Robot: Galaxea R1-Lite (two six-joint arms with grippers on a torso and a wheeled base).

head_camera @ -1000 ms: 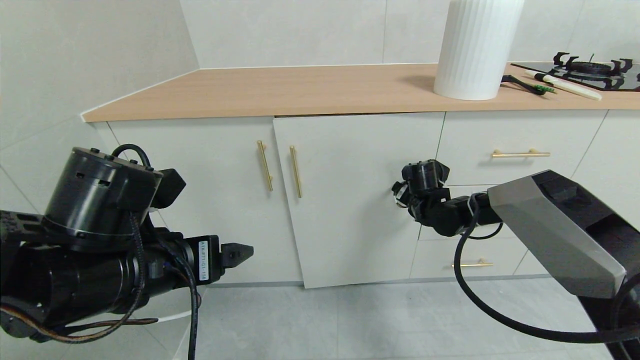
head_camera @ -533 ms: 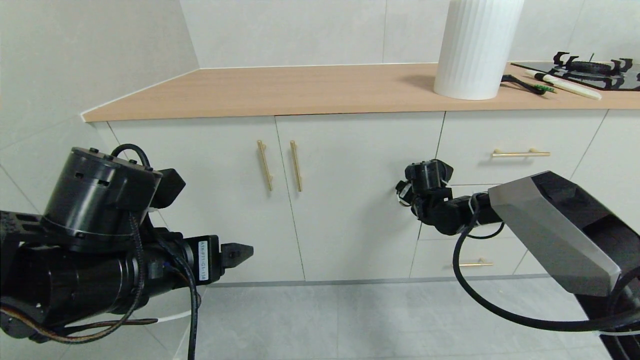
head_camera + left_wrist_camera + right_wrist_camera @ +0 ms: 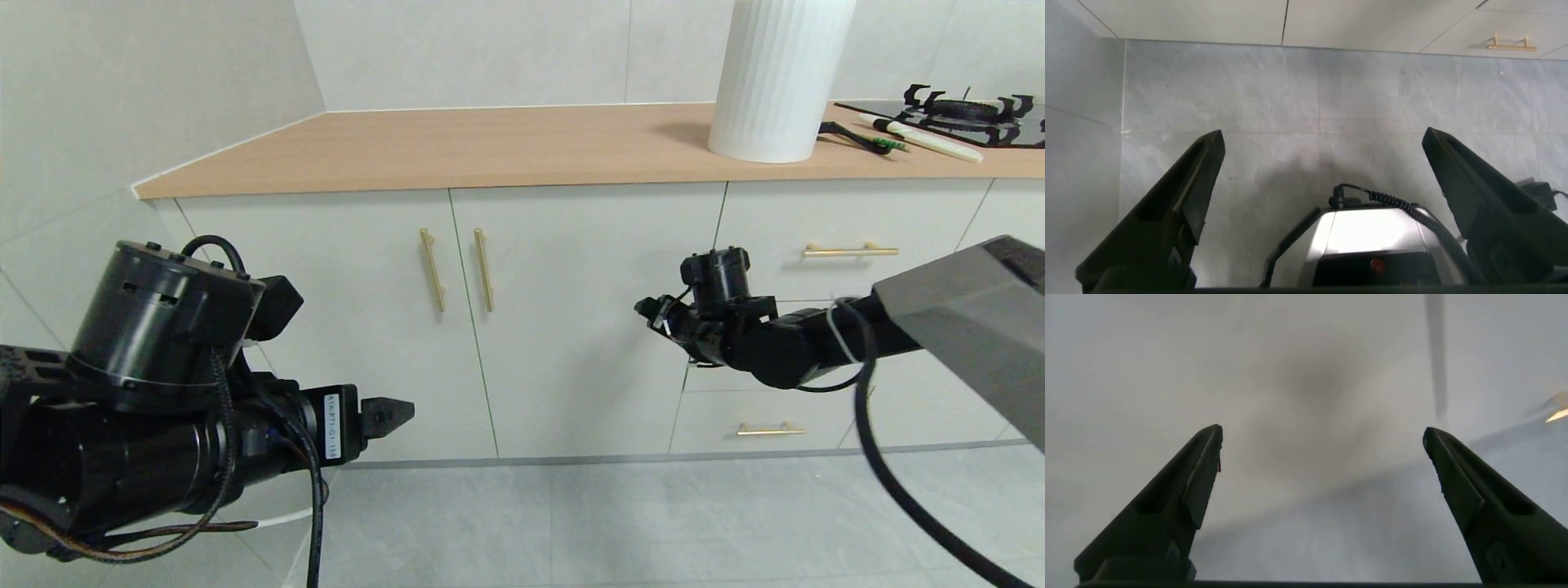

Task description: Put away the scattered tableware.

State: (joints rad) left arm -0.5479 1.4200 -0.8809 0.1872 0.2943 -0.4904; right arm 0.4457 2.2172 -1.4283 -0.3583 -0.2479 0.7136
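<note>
Two utensils lie on the wooden counter (image 3: 457, 151) at the far right: a black one with a green end (image 3: 857, 139) and a long cream one (image 3: 927, 138). My right gripper (image 3: 653, 313) hovers low in front of the shut right cabinet door (image 3: 571, 327), far below the utensils. In the right wrist view this gripper (image 3: 1323, 431) is open, empty, and faces the pale door close up. My left gripper (image 3: 388, 416) is at the lower left, before the left cabinet door. Seen from its wrist, the left gripper (image 3: 1323, 137) is open above the grey floor, holding nothing.
A tall white ribbed container (image 3: 775, 77) stands on the counter beside the utensils, with a black gas hob (image 3: 963, 110) behind them. Both cabinet doors have gold handles (image 3: 483, 269). Drawers with gold handles (image 3: 849, 251) sit to the right. Grey tiled floor (image 3: 571, 523) lies below.
The right cabinet door, ajar a second ago, has swung shut. My right arm's forearm has then lifted and turned, with its gripper staying near the door. The left arm has not moved.
</note>
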